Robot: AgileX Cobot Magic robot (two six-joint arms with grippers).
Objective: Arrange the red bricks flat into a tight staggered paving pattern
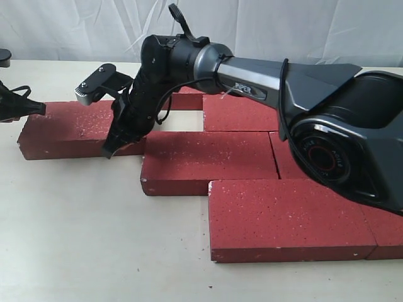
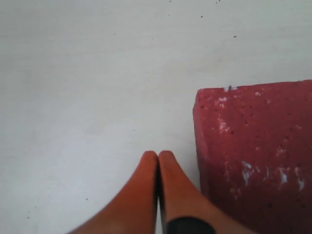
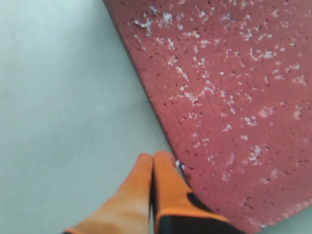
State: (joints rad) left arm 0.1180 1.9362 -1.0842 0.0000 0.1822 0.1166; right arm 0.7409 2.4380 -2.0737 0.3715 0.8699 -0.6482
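Red bricks [image 1: 208,160] flat on table [image 1: 75,239], stepped in staggered rows, back L to front R (gap betw. two rear ones). R gripper [image 1: 113,150] w/ fingers pressed together, nothing held, tips at front edge of leftmost brick [image 1: 66,126], near its R end. L gripper [image 2: 158,155] likewise closed and empty, just beside that brick's L end.
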